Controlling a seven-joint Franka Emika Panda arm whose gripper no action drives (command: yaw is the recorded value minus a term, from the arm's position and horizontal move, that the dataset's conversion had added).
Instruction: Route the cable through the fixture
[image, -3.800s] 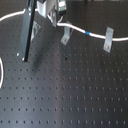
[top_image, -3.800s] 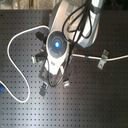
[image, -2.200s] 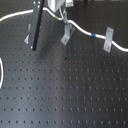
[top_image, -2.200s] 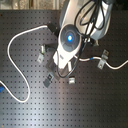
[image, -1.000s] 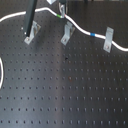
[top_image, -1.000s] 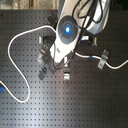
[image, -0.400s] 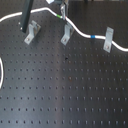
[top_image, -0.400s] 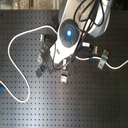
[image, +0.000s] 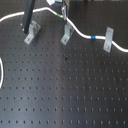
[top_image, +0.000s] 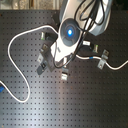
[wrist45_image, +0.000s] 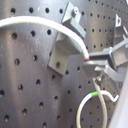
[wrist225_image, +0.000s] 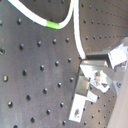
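Claw (wrist45_image: 95, 61) closed on the white cable (wrist45_image: 45, 24), its jaws pinching the cord where it bends past a grey clip (wrist45_image: 64, 47) mounted just beside the fingertips on the perforated board (wrist45_image: 25, 90). From the grip, the cable runs on over the board with its green mark (wrist225_image: 51, 23) a short way along from the claw (in the first exterior view, its blue band (image: 94, 37) lies farther on, near the last clip (image: 108, 40)).

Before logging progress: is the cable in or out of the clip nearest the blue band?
In. In the first exterior view, the cable runs through the clip just past the blue band.
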